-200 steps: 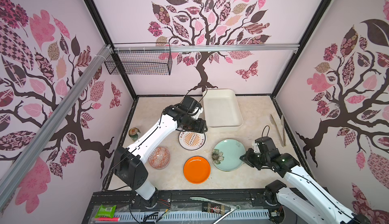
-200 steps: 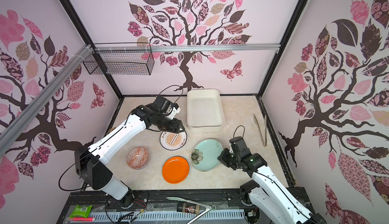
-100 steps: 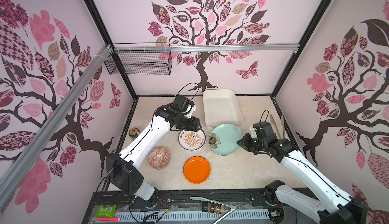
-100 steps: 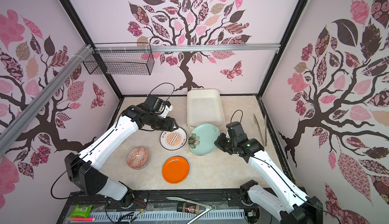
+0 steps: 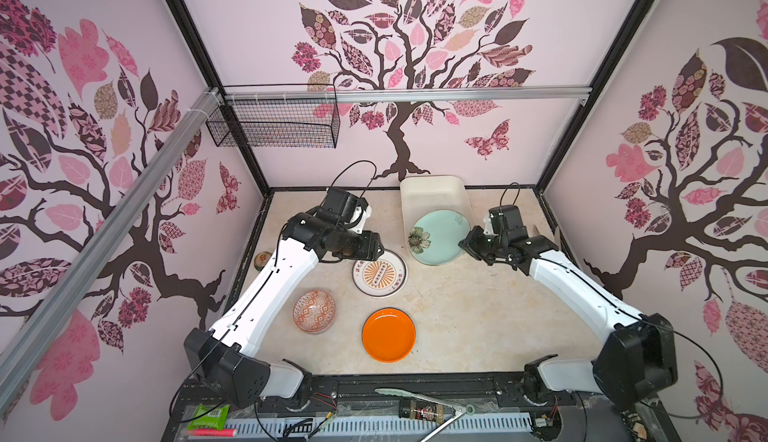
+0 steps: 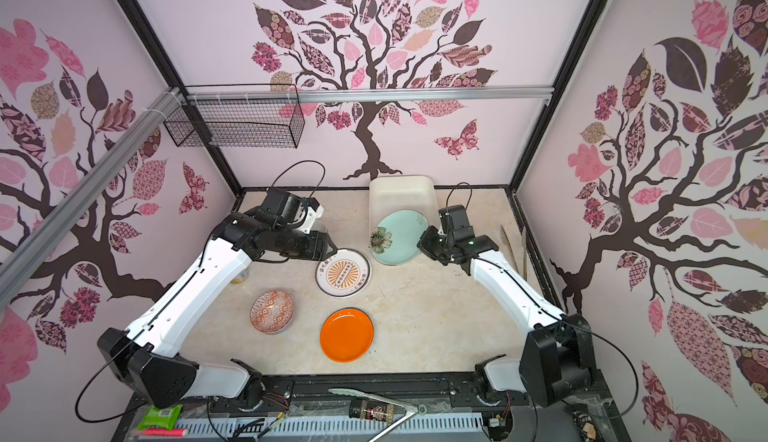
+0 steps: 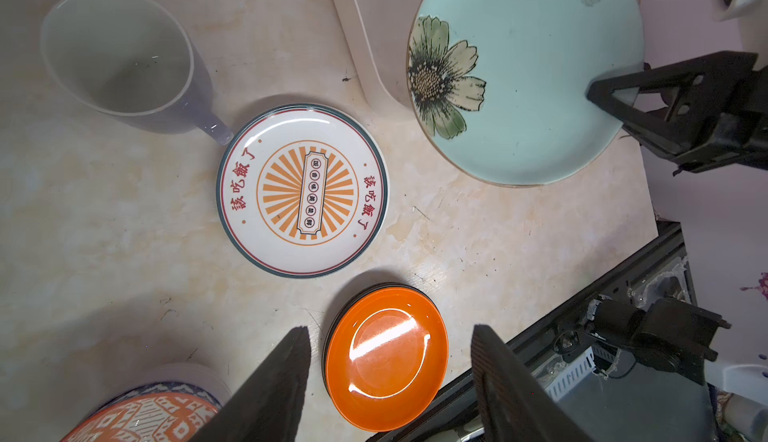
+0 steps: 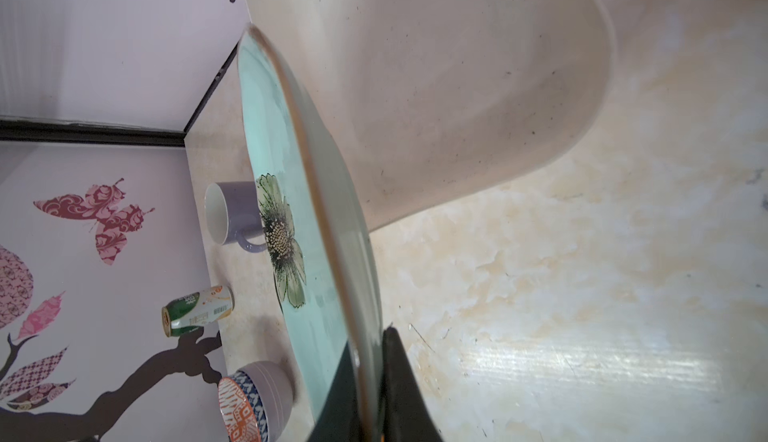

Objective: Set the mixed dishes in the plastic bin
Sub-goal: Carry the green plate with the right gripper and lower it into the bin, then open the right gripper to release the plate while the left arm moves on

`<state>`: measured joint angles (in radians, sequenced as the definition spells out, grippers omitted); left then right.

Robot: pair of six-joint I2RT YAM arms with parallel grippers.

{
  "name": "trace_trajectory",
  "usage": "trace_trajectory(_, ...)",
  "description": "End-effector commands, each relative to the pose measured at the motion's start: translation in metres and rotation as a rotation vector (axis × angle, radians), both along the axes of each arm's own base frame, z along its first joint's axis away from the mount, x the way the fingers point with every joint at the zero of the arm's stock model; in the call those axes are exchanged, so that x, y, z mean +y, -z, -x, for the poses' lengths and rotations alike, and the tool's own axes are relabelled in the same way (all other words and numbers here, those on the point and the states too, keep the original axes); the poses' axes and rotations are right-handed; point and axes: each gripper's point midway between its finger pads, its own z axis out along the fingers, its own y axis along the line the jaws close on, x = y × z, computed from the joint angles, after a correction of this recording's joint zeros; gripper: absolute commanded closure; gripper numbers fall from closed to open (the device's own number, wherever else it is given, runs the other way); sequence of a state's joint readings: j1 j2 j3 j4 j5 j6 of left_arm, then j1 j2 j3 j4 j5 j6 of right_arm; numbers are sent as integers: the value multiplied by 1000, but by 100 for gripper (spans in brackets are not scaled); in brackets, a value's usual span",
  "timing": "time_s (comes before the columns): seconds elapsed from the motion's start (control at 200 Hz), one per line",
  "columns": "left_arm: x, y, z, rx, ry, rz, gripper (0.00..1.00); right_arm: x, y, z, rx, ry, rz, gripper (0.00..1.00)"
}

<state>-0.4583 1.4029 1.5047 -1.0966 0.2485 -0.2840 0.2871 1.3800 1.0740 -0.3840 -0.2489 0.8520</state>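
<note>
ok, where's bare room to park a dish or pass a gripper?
Bare tabletop: right of the orange plate and sunburst plate, out to the right arm. The bin's far half is bare; the mint plate in the right gripper hangs at its near end. Crowded left of centre: mug, bowl, both plates.

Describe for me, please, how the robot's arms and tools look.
Both the left arm and right arm have smooth white link shells with black joints and bulky black shoulders. A thin black cable loops above each wrist. The left tool and right tool carry black, wedge-shaped fingers.
</note>
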Motion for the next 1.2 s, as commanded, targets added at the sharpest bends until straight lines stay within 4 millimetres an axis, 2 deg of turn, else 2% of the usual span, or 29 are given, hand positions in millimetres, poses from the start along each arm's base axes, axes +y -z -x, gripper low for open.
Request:
trace_trajectory(0.0, -1, 4, 8, 26, 4, 25, 35, -1, -38, -53, -172, 24, -64, 100)
trace_trajectory(0.165, 1, 10, 11, 40, 8, 11, 36, -7, -4, -91, -135, 34, -42, 100)
trace_trajectory(0.29, 3, 13, 11, 40, 7, -4, 36, 1, 17, -114, -108, 7, -63, 100)
trace_trajectory(0.51, 2, 20, 6, 54, 8, -20, 36, 4, 46, -135, -58, -20, -44, 100)
trace_trajectory(0.72, 0, 25, 1, 72, 10, -26, 36, -5, 81, -131, 19, -33, -8, 100)
trace_trajectory(0.85, -1, 29, 0, 82, 13, -34, 36, -12, 99, -118, 102, -51, 22, 100)
trace_trajectory(1.195, -6, 32, -4, 98, 16, -17, 36, -16, 116, -70, 217, -116, 52, 100)
